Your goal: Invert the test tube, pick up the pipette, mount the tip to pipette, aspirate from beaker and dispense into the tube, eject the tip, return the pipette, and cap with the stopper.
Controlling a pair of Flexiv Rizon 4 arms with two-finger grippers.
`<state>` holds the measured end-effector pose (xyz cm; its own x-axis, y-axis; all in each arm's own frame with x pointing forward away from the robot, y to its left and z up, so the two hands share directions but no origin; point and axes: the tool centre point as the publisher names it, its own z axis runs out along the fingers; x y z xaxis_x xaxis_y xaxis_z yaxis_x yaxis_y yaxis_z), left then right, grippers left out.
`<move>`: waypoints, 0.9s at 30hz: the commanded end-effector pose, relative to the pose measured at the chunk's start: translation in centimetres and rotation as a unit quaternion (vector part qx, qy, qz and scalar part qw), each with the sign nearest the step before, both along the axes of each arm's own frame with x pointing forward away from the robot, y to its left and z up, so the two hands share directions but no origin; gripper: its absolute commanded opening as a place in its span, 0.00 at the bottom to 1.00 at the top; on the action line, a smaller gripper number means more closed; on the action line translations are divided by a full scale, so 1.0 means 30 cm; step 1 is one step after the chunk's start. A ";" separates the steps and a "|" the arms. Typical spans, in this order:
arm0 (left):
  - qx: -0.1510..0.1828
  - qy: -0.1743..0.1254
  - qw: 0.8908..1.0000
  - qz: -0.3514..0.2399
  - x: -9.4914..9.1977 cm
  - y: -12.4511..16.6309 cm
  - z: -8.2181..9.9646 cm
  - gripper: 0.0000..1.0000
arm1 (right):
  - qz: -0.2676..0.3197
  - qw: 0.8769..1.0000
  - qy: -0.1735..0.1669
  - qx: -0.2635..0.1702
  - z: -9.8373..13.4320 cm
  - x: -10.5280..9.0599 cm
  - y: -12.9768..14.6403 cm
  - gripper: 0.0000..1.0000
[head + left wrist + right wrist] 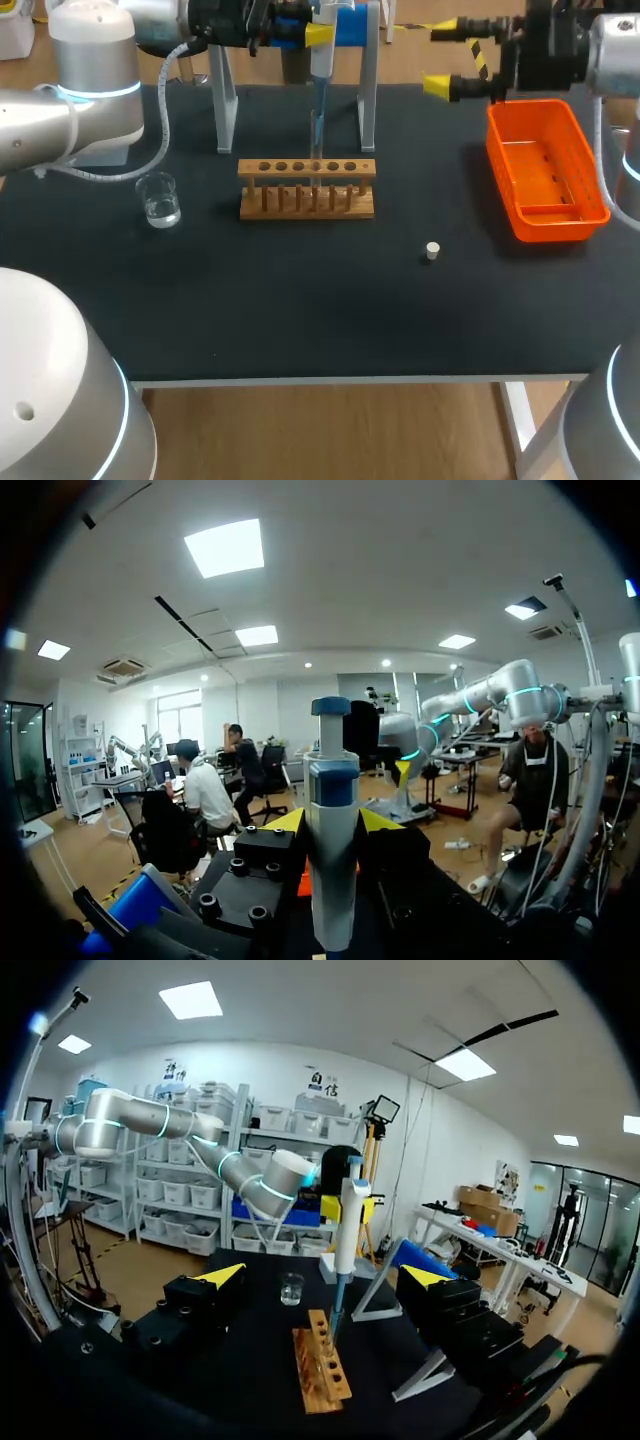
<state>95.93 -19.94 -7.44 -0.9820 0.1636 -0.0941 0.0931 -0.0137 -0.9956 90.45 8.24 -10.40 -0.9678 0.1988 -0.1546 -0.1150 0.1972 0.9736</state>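
The pipette [322,65] hangs upright over the back of the table [300,310], pinched between the yellow fingertips of the left gripper [332,822]. In the left wrist view both tips press against the white body just under its blue collar. A slim tip [317,125] is mounted on the pipette's lower end and points straight down at the wooden rack [307,188], towards a hole right of the middle of its top row. A clear test tube [316,190] seems to stand in that hole, though it is faint in the head view, and I cannot tell whether the tip is inside its mouth or just above it.

The rack sits just in front of a grey stand [226,110] whose two legs rise on either side of the pipette. To the rack's left and apart from it stands the glass beaker [159,200], upright, with a little clear liquid in the bottom. The small white stopper [432,251] lies alone on the dark cloth, in front of the rack and to its right.

The right gripper [445,58] hovers at the back right of the table with its fingers spread wide and nothing between them, beside the far end of an orange tray [590,190]
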 end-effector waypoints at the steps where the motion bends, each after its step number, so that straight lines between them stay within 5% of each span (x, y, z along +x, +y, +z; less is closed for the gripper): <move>1: 0.000 0.000 1.000 -0.002 0.003 0.002 0.002 0.00 | 0.006 1.000 0.004 -0.003 -0.084 0.023 0.026 1.00; 12: 0.000 0.000 1.000 -0.002 0.003 0.002 0.002 0.00 | 0.035 0.999 -0.002 -0.025 -0.249 0.062 0.104 1.00; 27: 0.000 0.000 1.000 -0.002 0.003 0.002 0.002 0.00 | 0.054 0.997 0.020 -0.043 -0.369 0.136 0.189 1.00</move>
<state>95.93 -19.95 -7.44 -0.9820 0.1637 -0.0941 0.0931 -0.0137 -0.9956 93.39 13.17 -20.85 -0.9863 0.0964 -0.1339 -0.1037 0.2689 0.9576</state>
